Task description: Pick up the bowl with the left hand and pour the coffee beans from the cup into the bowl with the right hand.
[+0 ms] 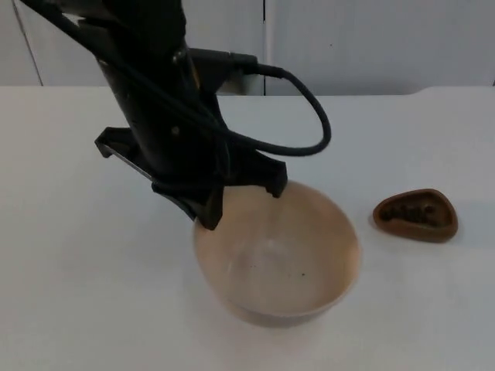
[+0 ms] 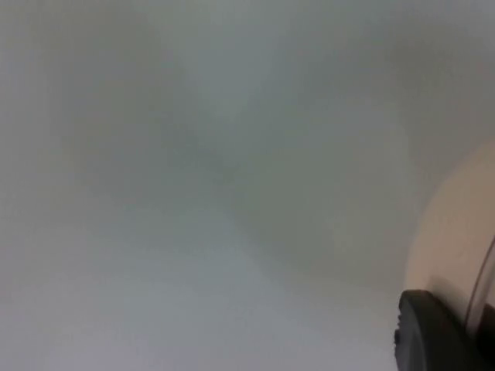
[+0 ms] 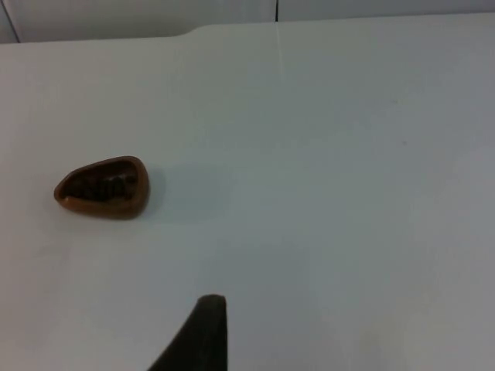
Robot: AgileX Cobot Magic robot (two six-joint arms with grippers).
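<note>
A wide beige bowl (image 1: 278, 259) hangs near the table's middle, looking raised off the surface. My left gripper (image 1: 210, 210) comes down from the upper left and is shut on the bowl's far-left rim. The left wrist view has the bowl's pale wall (image 2: 456, 232) beside a black fingertip (image 2: 433, 336). A small brown teardrop-shaped cup (image 1: 416, 216) with dark coffee beans inside rests on the table to the bowl's right. It also appears in the right wrist view as the cup (image 3: 102, 188), well ahead of my right gripper (image 3: 203, 332), which waits apart from it.
The white table top (image 1: 69, 270) runs back to the grey partition wall (image 1: 371, 39). A black cable loop (image 1: 313, 116) from the left arm arches above the bowl's far side.
</note>
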